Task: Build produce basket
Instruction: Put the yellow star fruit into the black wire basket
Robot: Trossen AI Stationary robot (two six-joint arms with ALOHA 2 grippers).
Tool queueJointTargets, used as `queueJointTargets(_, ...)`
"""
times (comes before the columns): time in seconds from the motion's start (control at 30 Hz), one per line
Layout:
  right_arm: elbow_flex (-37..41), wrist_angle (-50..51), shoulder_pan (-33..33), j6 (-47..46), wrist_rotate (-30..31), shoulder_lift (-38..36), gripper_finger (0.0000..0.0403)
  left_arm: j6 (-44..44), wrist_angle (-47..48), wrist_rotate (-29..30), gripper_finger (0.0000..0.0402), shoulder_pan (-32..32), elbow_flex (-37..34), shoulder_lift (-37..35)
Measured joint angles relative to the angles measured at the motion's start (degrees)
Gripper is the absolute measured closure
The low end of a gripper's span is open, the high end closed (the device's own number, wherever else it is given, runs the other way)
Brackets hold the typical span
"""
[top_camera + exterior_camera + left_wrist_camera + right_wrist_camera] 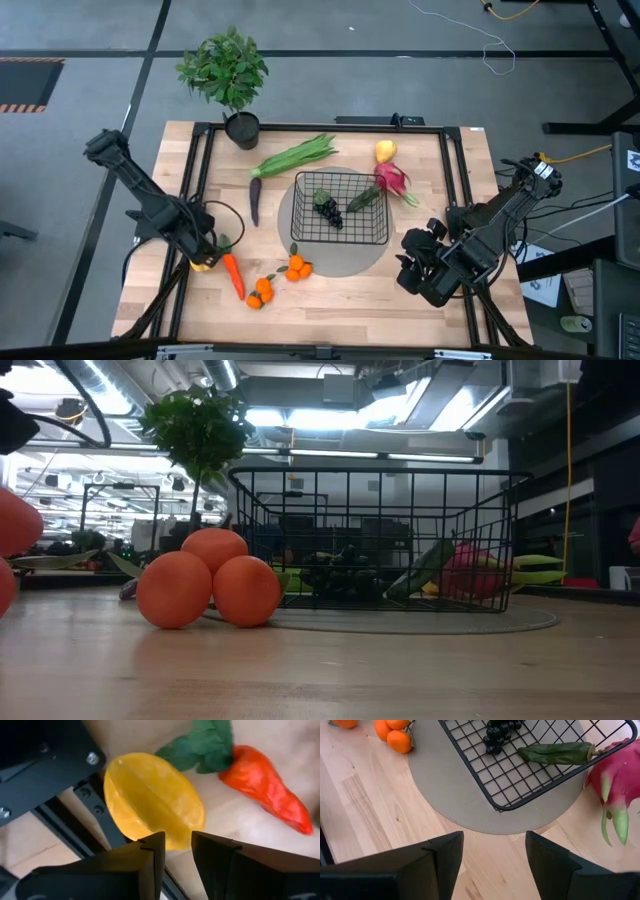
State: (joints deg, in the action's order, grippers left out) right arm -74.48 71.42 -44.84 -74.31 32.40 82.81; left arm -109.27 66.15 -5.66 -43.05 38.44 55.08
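One camera looks straight down on the whole surface; another sits level with it, near the tangerines. Both share the basket.

Three tangerines sit bunched together on the wooden worktop, touching one another, left of centre. Behind them stands the black wire basket on a thin round mat. Inside it lie dark grapes and a green pepper leaning against the mesh. A pink dragon fruit shows through the wires. A leafy plant rises behind on the left, and more orange produce crowds the left edge.
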Motion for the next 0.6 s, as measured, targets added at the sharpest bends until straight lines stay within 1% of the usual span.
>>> queueJointTargets(0.07,0.0,0.0,0.0,0.5,0.0,0.0,0.0199,-1.7,0.0,-0.6,0.0317,-0.4,0.0,1.4)
queueJointTargets(0.27,0.0,0.0,0.0,1.3,0.0,0.0,0.0199,-3.2,-0.1,-5.8,0.0317,-1.4,0.0,4.4)
queueJointTargets(0.33,0.0,0.0,0.0,1.3,0.0,0.0,0.0199,-4.4,-0.1,-4.7,0.0317,-1.8,0.0,4.6)
queueJointTargets(0.47,0.0,0.0,0.0,1.3,0.0,0.0,0.0199,-6.1,-0.2,-0.3,0.0317,-2.4,0.0,4.7)
queueJointTargets(0.6,0.0,0.0,0.0,1.3,0.0,0.0,0.0199,-5.9,-0.4,0.6,0.0317,-2.4,0.0,4.7)
